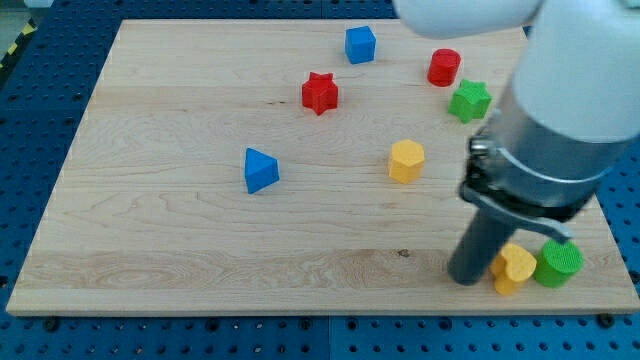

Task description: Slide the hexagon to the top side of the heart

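Observation:
The yellow hexagon (407, 161) lies on the wooden board (180, 250), right of centre. The yellow heart (515, 268) lies near the board's bottom right corner, partly hidden by my rod. My tip (466, 279) rests on the board just left of the heart, close to or touching it, and well below and to the right of the hexagon. The arm's large grey body covers the view's right side above the heart.
A green cylinder (558, 262) sits right next to the heart on its right. A green star (470, 100) and a red cylinder (444, 67) lie above the hexagon. A red star (320, 92), a blue cube (360, 44) and a blue triangle (261, 170) lie further left.

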Available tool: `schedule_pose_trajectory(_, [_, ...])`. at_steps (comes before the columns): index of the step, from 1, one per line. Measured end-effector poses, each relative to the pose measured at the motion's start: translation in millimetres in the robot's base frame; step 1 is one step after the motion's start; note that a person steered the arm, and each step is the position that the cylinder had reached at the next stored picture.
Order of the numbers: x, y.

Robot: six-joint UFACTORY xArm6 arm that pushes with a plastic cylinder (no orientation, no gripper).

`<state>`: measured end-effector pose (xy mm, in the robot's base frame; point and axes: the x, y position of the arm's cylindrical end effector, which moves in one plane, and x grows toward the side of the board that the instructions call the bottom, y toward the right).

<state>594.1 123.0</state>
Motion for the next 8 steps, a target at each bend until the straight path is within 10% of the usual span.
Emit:
schedule_pose_trajectory(5, [-153,-81])
schedule_pose_trajectory(8, [-113,-11])
